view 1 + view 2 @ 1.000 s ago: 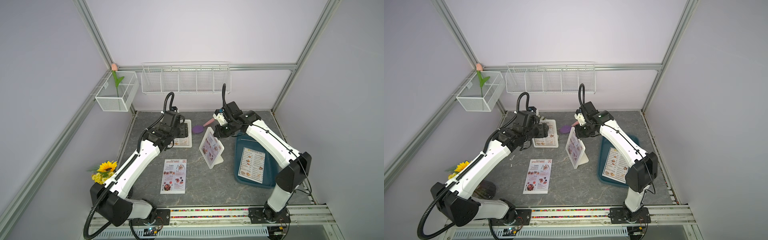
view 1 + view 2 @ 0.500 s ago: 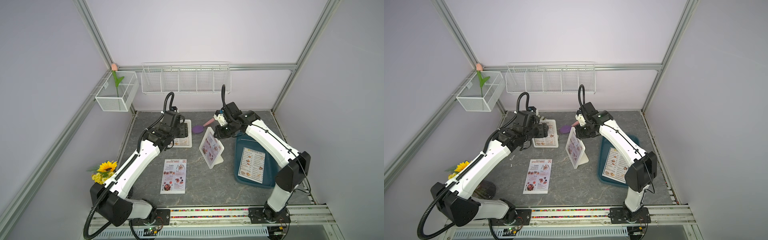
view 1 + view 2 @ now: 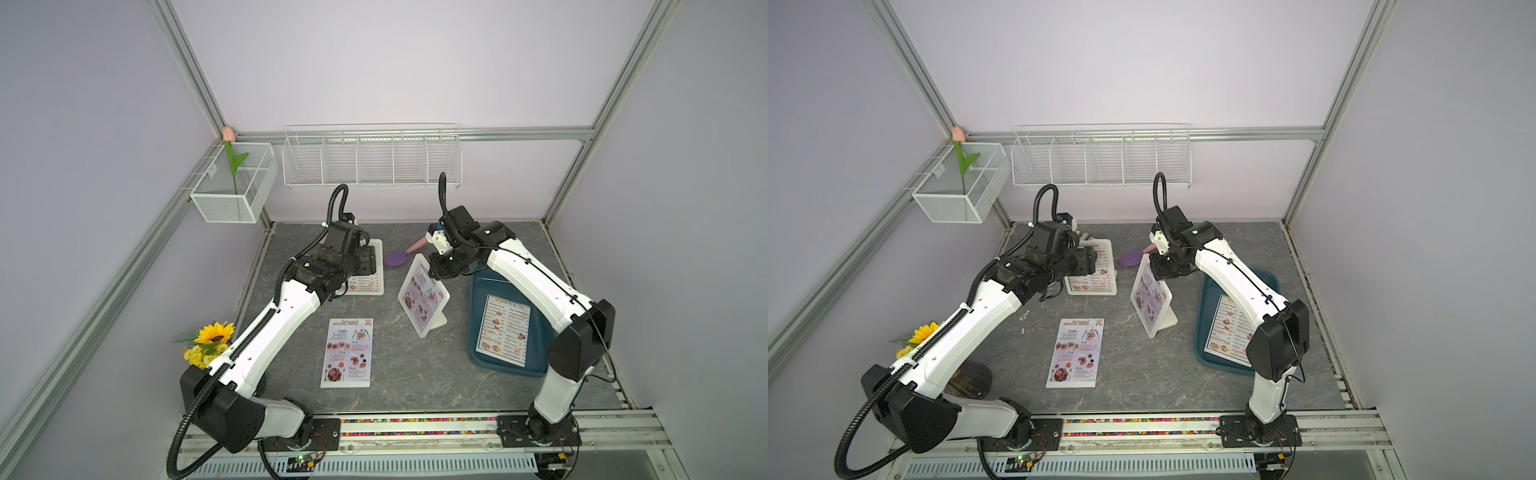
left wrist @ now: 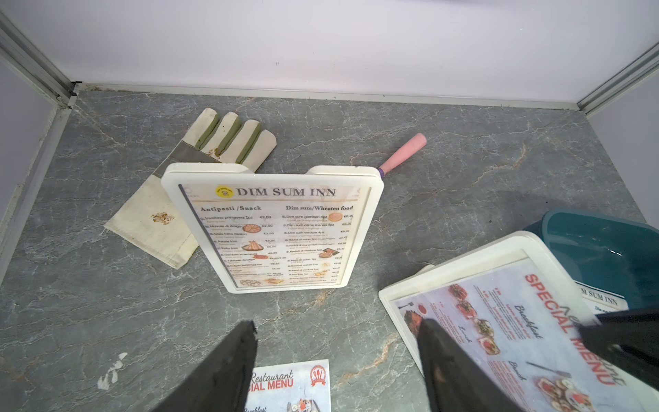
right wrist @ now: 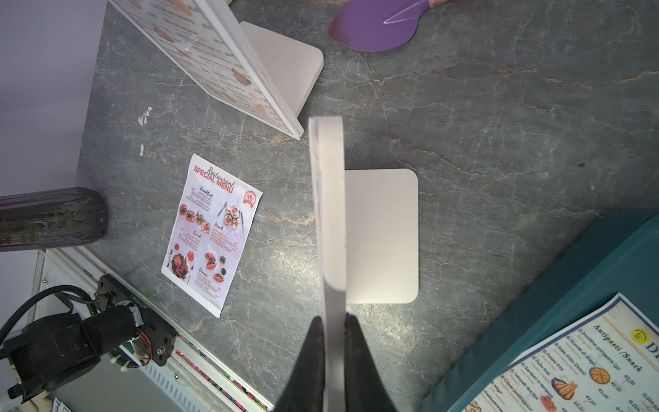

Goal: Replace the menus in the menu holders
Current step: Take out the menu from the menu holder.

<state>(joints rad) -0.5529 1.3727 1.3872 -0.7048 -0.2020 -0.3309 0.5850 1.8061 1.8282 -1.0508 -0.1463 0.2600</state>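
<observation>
One grey, marble-veined desk [image 3: 415, 386] carries everything. On its right side a dark teal plastic tray [image 3: 484, 282] holds a flat "DIM SUM INN" sheet [image 3: 503, 328], its heading toward the back wall and "Antipasti /Snack" legible.

The back menu holder [image 4: 274, 288], white plastic with rounded corners, stands portrait and faces the front. It shows its own "DIM SUM INN" menu [image 4: 274, 235], with "Dim sum/Wheaten food" readable. The middle menu holder [image 3: 435, 326] is turned toward the left arm, and its glossy insert [image 3: 422, 295] reads "SPECIAL MENU". The right hand [image 5: 333, 319] is clamped on this holder's top edge.

A loose "Restaurant SPECIAL MENU" sheet [image 3: 348, 353] lies flat near the front, long axis running front to back. The left hand [image 4: 337, 323] hangs with its fingers spread apart before the back holder. Behind lie a canvas glove [image 4: 189, 199] and a purple spatula [image 3: 395, 258].
</observation>
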